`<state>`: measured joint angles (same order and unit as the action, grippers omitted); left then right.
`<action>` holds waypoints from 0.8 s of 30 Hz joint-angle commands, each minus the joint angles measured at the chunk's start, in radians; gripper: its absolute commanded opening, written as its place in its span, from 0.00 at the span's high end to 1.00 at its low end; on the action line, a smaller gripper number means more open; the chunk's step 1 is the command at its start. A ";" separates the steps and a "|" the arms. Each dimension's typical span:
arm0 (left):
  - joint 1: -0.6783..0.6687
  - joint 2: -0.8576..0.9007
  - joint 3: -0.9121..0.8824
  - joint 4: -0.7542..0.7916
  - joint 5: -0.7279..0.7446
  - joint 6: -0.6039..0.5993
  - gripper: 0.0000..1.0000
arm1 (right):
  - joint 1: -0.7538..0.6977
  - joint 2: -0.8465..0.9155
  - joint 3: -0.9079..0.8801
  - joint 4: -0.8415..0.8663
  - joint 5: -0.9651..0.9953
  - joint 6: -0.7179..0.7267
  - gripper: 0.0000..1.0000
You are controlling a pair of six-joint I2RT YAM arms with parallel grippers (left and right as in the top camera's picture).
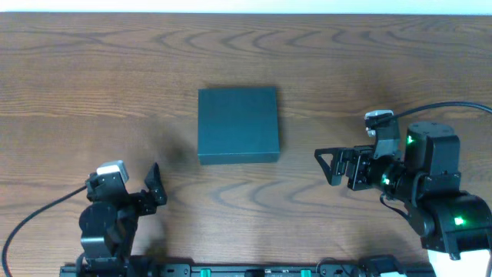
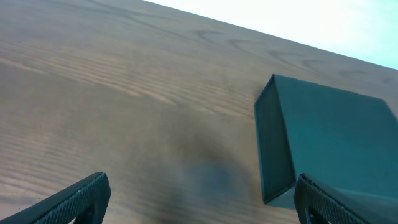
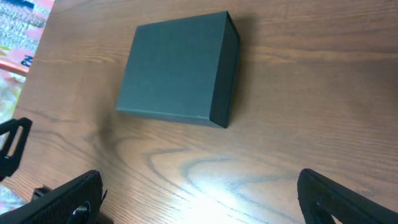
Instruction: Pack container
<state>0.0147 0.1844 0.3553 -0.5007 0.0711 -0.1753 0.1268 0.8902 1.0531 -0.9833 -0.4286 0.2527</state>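
Observation:
The container (image 1: 237, 124) is a closed dark-teal box lying flat on the wooden table, at the middle. It shows in the left wrist view (image 2: 329, 137) at the right and in the right wrist view (image 3: 177, 68) at upper left. My left gripper (image 1: 154, 185) is open and empty, near the front left, well short of the box. My right gripper (image 1: 329, 166) is open and empty, to the right of the box and a little nearer the front. Both sets of fingers frame bare wood in the left wrist view (image 2: 199, 199) and the right wrist view (image 3: 199, 199).
The wooden table (image 1: 92, 85) extends all around the box. Colourful packets (image 3: 18, 37) lie past the table's edge at the far left of the right wrist view. A black cable (image 1: 34, 215) trails from the left arm.

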 commanded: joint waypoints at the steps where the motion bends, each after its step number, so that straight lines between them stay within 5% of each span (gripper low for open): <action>1: -0.002 -0.051 -0.043 0.004 -0.023 -0.046 0.05 | 0.005 0.000 0.003 -0.001 -0.001 0.002 0.01; 24: -0.002 -0.177 -0.212 -0.018 0.076 -0.084 0.05 | 0.005 0.000 0.003 -0.001 -0.001 0.002 0.01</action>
<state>0.0147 0.0113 0.1619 -0.5205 0.1303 -0.2615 0.1268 0.8902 1.0531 -0.9833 -0.4286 0.2527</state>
